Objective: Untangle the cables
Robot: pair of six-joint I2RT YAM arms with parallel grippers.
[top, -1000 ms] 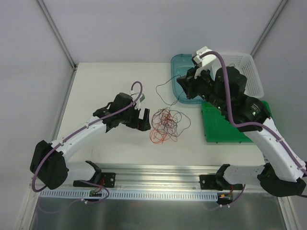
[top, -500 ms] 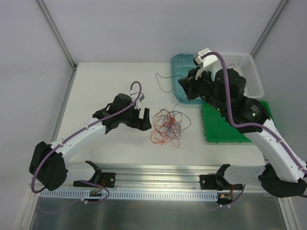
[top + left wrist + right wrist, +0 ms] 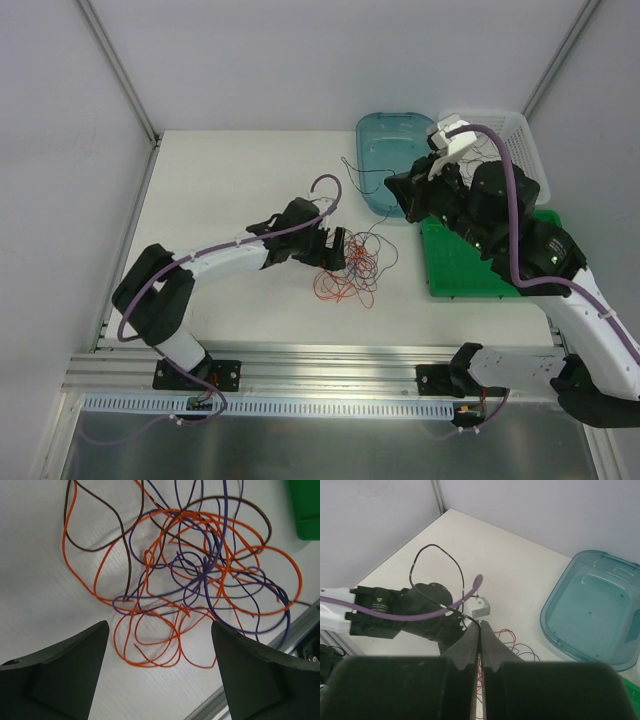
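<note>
The cables (image 3: 352, 268) lie as a tangle of thin orange, purple and dark loops on the white table. In the left wrist view the cables (image 3: 200, 575) fill the upper part, and orange loops reach down between my fingers. My left gripper (image 3: 335, 248) (image 3: 159, 627) hangs open at the tangle's left edge, holding nothing. My right gripper (image 3: 398, 190) (image 3: 480, 624) is shut on one black cable (image 3: 434, 545), raised above the tangle. That black cable (image 3: 352, 170) arcs up and left of the fingertips.
A teal tray (image 3: 385, 135) sits behind the tangle, also in the right wrist view as the teal tray (image 3: 560, 605). A white basket (image 3: 525, 150) stands at the back right. A green board (image 3: 450, 275) lies right of the tangle. A metal rail (image 3: 330, 360) runs along the near edge.
My left arm has reached right until its gripper is at the tangle's left edge, jaws slightly narrower. The right gripper has shifted right with the black cable in it.
</note>
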